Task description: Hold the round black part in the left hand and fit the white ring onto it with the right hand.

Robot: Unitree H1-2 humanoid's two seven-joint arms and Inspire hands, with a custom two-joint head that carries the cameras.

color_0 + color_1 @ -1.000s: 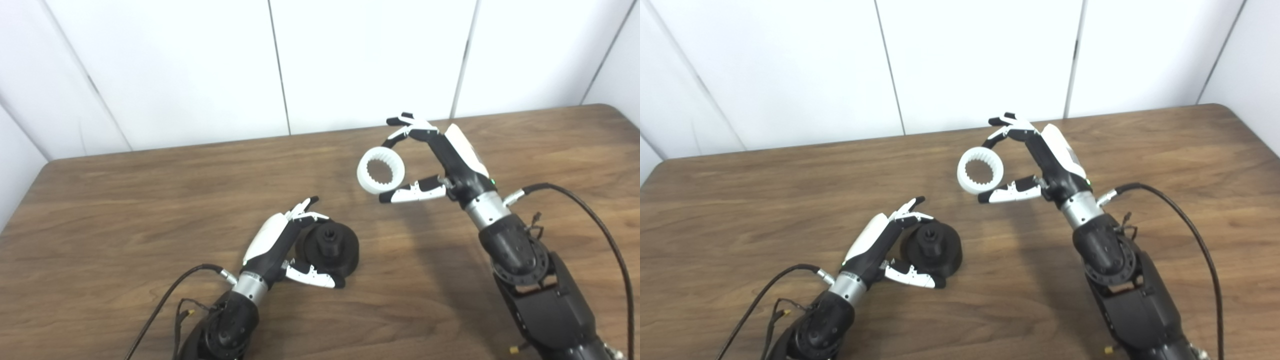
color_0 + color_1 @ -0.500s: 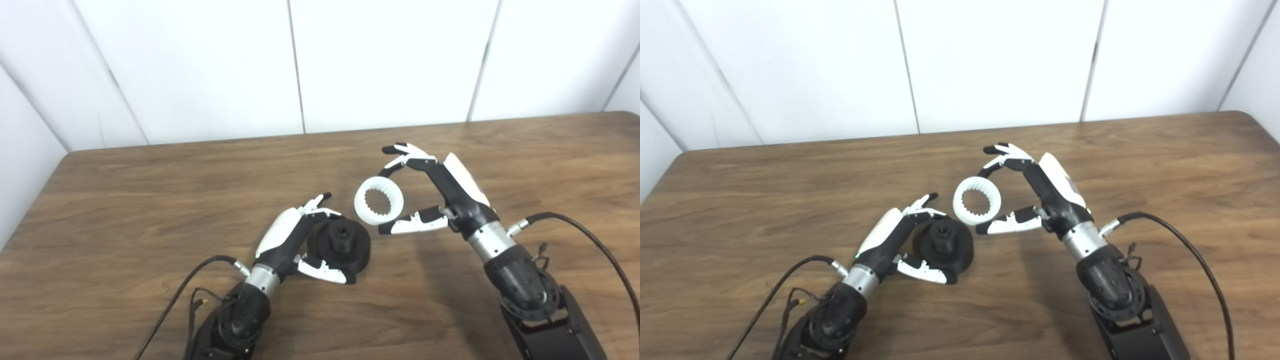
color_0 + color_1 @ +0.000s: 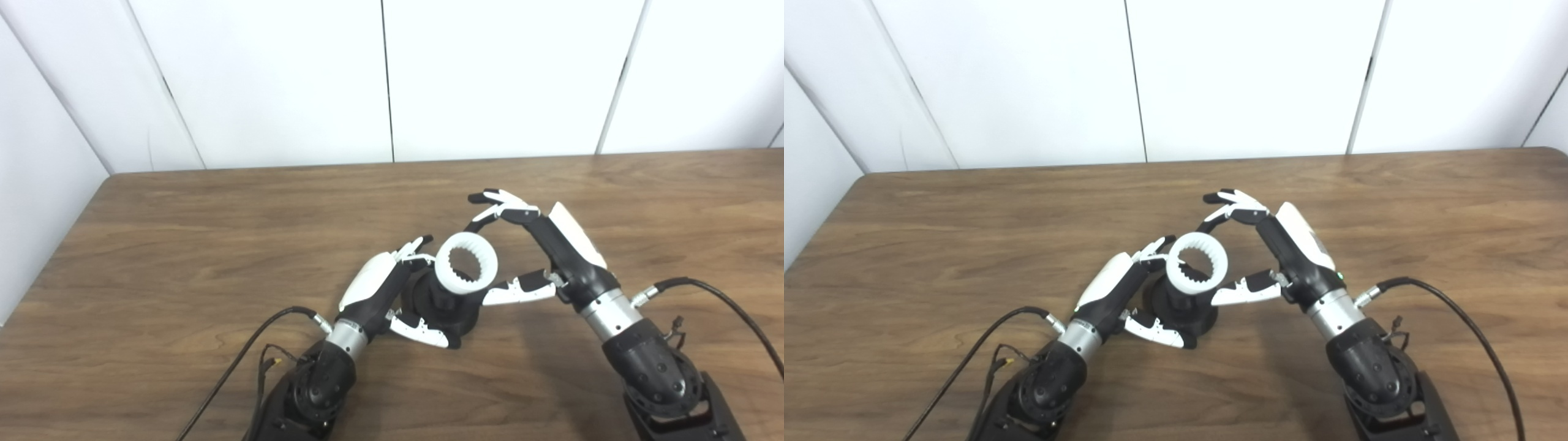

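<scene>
White ring (image 3: 467,270) pinched in right hand (image 3: 539,245), tilted, bore facing camera, over round black part (image 3: 444,306) gripped by left hand (image 3: 392,294), mid-table (image 3: 184,245).

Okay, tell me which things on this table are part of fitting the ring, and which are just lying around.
Part of the job:
white toothed ring, held in the right hand
round black part, gripped by the left hand on the wooden table

Just lying about:
nothing loose; only the arms' black cables trail across the table
</scene>
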